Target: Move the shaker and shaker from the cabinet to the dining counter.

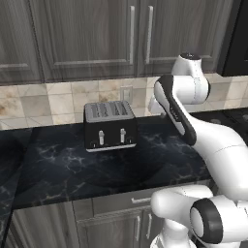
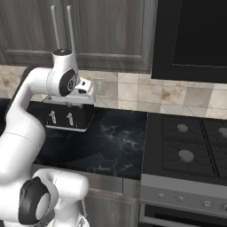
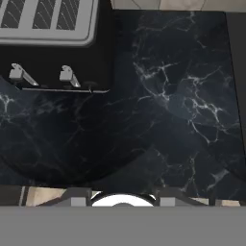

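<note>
The dark grey-brown wood-grain wall cabinet (image 1: 92,34) has its tall doors shut, with slim silver bar handles (image 1: 131,34) side by side at 12 o'clock in the left base view. The two small shakers must be behind those doors, so I cannot see them. The tool (image 3: 123,199) sits at the end of the white arm (image 1: 181,111) and looks down at the black marble tabletop (image 3: 163,110) with white veins. In the hand view its two dark tips are far apart at 6 o'clock, a wide gap, and nothing is between them.

What could go wrong: the black toaster (image 1: 110,125) with grey slots stands just under the cabinet, at 10 o'clock in the hand view. If the arm swings up fast, the elbow could knock it. The two handles are near each other, so the tool could catch the wrong one or slip off. If a door swings wide, it could bump the arm. The black stove (image 2: 188,142) lies at 3 o'clock in the right base view, well apart
</note>
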